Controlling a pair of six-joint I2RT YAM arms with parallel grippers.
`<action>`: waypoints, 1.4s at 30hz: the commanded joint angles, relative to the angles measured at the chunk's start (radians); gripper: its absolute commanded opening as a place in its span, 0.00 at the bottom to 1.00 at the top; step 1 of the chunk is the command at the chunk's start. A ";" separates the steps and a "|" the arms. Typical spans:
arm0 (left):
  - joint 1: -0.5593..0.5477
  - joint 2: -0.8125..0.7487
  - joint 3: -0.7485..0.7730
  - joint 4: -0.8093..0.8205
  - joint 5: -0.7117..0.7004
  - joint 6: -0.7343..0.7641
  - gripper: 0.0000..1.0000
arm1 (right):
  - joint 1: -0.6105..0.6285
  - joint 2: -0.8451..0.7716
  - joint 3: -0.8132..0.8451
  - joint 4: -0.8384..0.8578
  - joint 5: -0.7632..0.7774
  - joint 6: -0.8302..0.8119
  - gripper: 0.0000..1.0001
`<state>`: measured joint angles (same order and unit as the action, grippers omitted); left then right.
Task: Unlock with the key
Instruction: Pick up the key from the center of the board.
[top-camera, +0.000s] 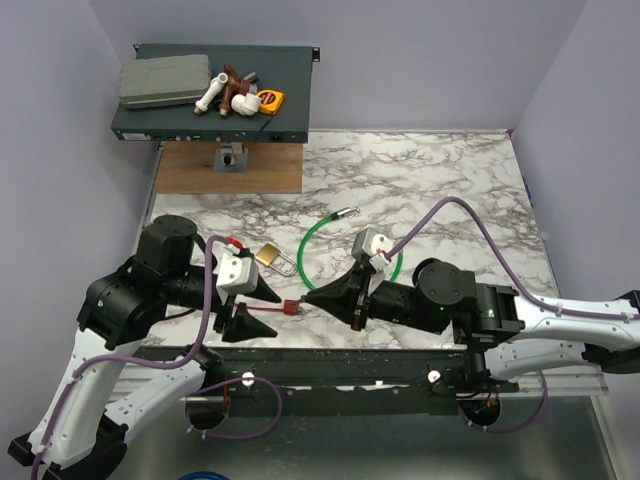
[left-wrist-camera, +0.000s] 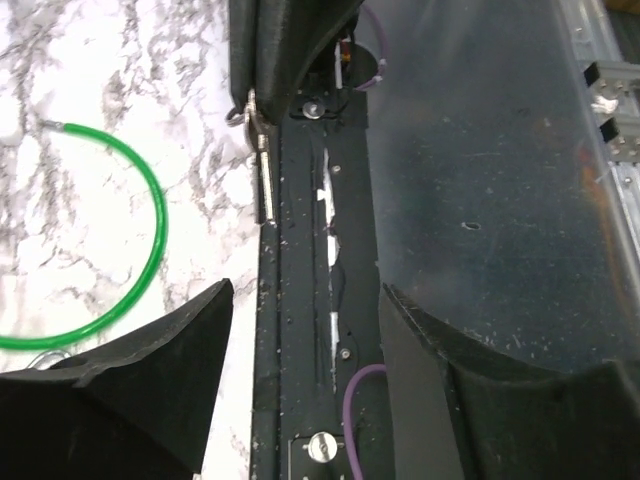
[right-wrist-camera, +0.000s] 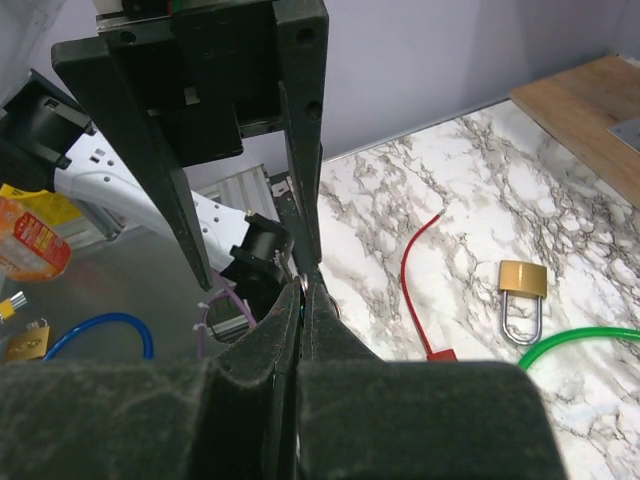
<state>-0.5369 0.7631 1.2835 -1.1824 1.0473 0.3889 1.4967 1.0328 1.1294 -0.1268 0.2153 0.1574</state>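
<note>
The key (left-wrist-camera: 263, 170) is a thin silvery strip pinched at the tip of my right gripper (top-camera: 305, 299), which is shut on it; the key (right-wrist-camera: 303, 285) sticks out well past that gripper's closed pads. My left gripper (top-camera: 255, 308) faces it with its jaws open, both fingers a little short of the right gripper's tip, and holds nothing. In the left wrist view the left gripper (left-wrist-camera: 305, 330) hangs over the table's front edge. The brass padlock (top-camera: 270, 256) lies flat on the marble just behind both grippers, and it shows as well in the right wrist view (right-wrist-camera: 524, 280).
A red cable seal (top-camera: 290, 307) lies by the grippers' tips. A green cable loop (top-camera: 315, 250) lies right of the padlock. At the back left are a black rack unit (top-camera: 290, 110) carrying several loose parts and a wooden board (top-camera: 260, 170). The black front rail (left-wrist-camera: 300, 250) runs under the left gripper.
</note>
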 joint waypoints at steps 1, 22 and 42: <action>0.003 0.003 0.051 -0.029 -0.097 0.068 0.60 | -0.003 0.002 -0.010 0.023 0.042 0.008 0.01; 0.005 0.054 0.068 0.054 -0.016 -0.039 0.38 | -0.003 0.046 0.021 0.024 0.032 -0.006 0.01; 0.005 0.062 0.048 0.046 -0.008 -0.076 0.29 | -0.003 0.045 0.020 0.053 0.051 -0.021 0.01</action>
<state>-0.5365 0.8230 1.3434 -1.1458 1.0012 0.3420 1.4956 1.0801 1.1278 -0.1192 0.2417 0.1555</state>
